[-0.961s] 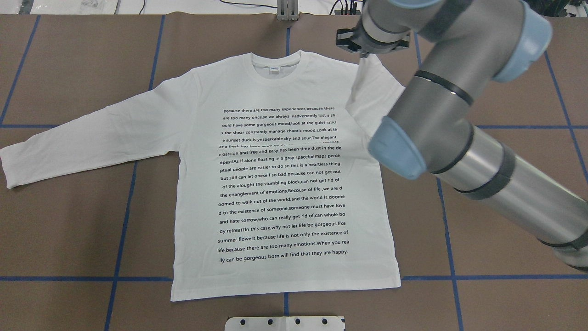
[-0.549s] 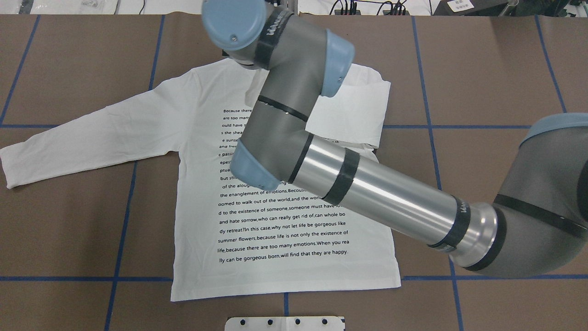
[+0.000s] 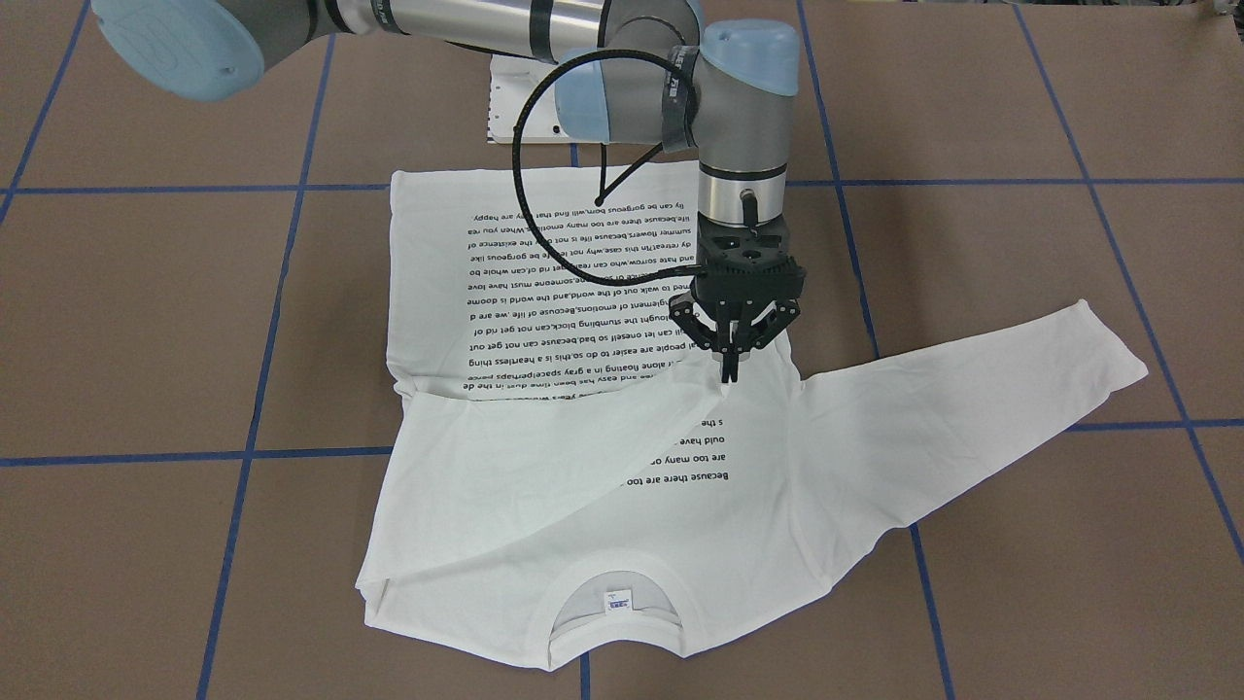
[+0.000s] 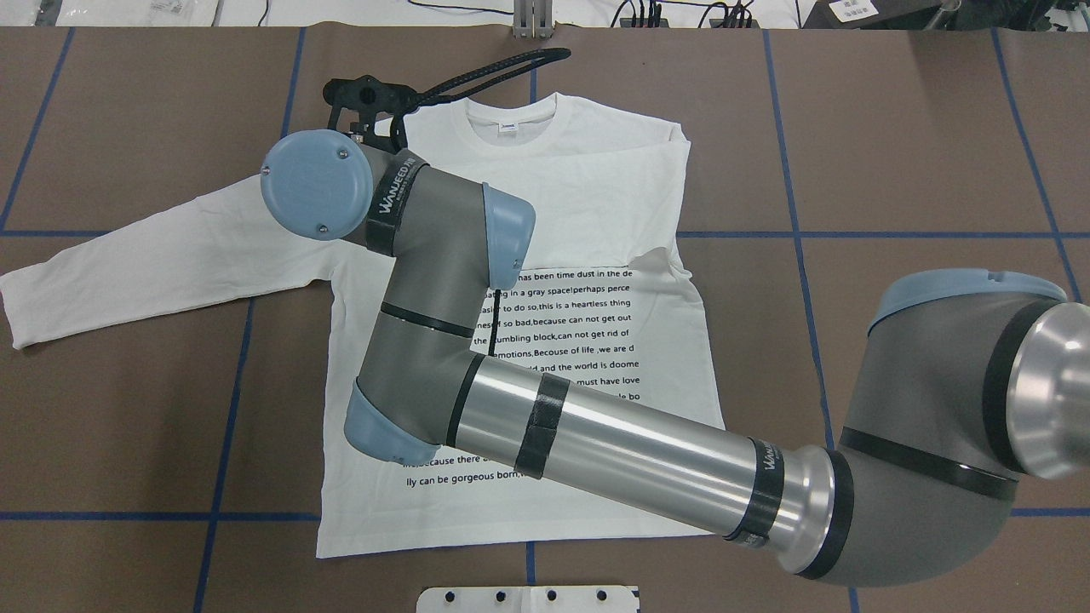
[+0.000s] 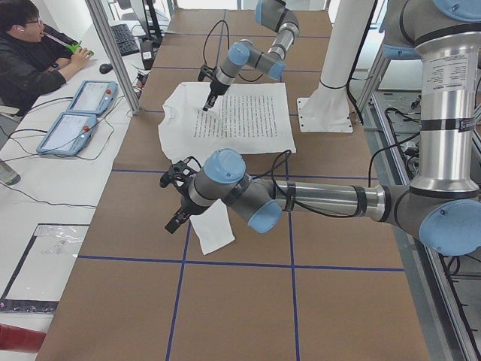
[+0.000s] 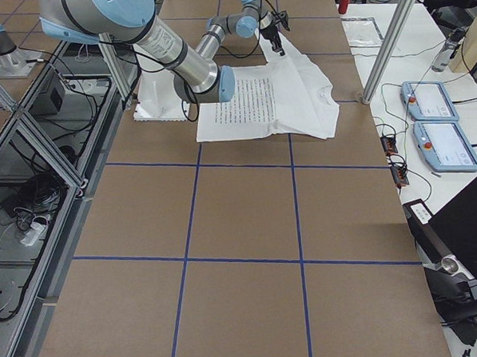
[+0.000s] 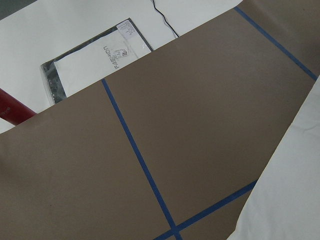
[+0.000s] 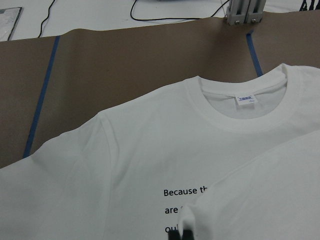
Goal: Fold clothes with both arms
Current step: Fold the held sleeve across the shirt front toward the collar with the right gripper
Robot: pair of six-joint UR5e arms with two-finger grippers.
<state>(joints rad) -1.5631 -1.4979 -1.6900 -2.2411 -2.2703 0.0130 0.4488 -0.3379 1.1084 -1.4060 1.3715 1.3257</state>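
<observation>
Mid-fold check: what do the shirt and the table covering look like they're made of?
Shirt: soft, matte white knit, likely cotton jersey. It drapes in loose folds where the sleeve is laid over, and the collar is ribbed.
Table covering: brown matte sheet, probably kraft paper. It lies flat and dull, with blue tape lines laid on it.

Right arm [image 4: 647, 443] reaches in from my right side and crosses past the midline of the worktop [image 4: 894, 128], then turns at the wrist joints so the tool points down at a slant. Right gripper [image 3: 729, 367]: fingertips drawn together, pinching a lifted fold of the shirt [image 3: 797, 486]. Left arm [image 5: 323, 199] stretched low and near level, left gripper [image 5: 174, 224] angled down well above the worktop; can't tell how its fingers stand.
</observation>
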